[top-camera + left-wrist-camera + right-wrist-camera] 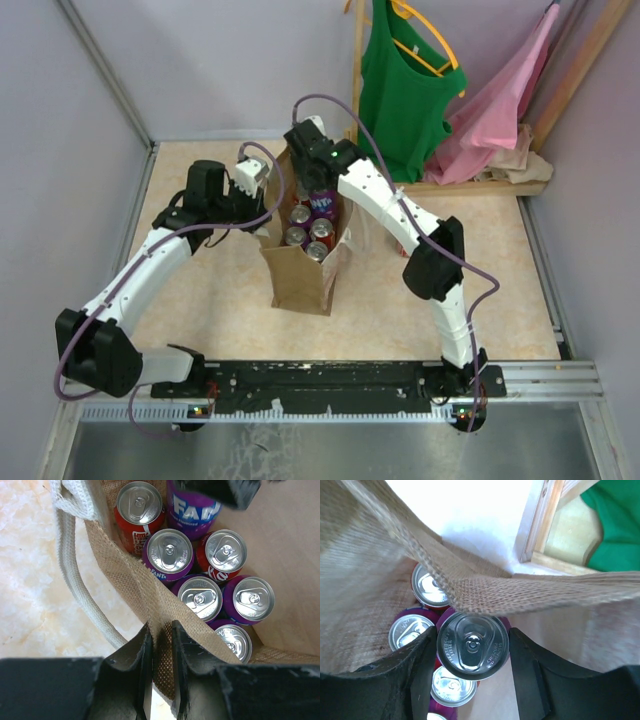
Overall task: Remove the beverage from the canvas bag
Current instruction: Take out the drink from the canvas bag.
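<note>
1. Currently my right end effector [472,646] is closed on a purple can [472,647], one finger on each side just below its silver lid.
2. That purple can sits higher than the other cans [201,596], at the far end of the canvas bag [300,275]. Its base has not cleared the rim.
3. My left end effector [161,665] is narrowed onto the bag's left-hand wall, pinching the woven fabric between both fingers close to the rim.
4. A pale strap handle [75,580] loops down the outside of the bag, just beside that pinch.
5. Inside the bag, the other cans stand upright and packed together, some red and some purple, lids up.
6. The bag itself stands upright and open on the tabletop [200,300], between my two arms.
7. Farther back, a green top [400,90] hangs on a yellow hanger, with a pink cloth [500,100] beside it.
</note>
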Controlling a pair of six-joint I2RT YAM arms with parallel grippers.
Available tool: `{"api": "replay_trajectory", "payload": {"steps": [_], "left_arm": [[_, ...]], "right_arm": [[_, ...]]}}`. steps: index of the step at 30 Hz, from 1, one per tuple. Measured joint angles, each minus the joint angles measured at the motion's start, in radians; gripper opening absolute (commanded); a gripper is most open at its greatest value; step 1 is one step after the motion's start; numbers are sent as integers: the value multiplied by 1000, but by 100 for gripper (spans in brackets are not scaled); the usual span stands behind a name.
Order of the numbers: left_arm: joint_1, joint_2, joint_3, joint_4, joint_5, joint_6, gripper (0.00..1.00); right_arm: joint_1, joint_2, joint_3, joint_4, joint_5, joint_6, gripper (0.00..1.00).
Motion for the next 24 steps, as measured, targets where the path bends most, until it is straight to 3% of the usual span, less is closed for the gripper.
{"api": "replay_trajectory", "payload": {"steps": [5, 24], "left_arm": [[0, 0, 0, 1, 1, 4, 25], [0, 0, 0, 3, 1, 17, 25]], "right_arm": [[0, 0, 77, -19, 9, -10, 0], [0, -5, 107, -44, 7, -18, 0]]}}
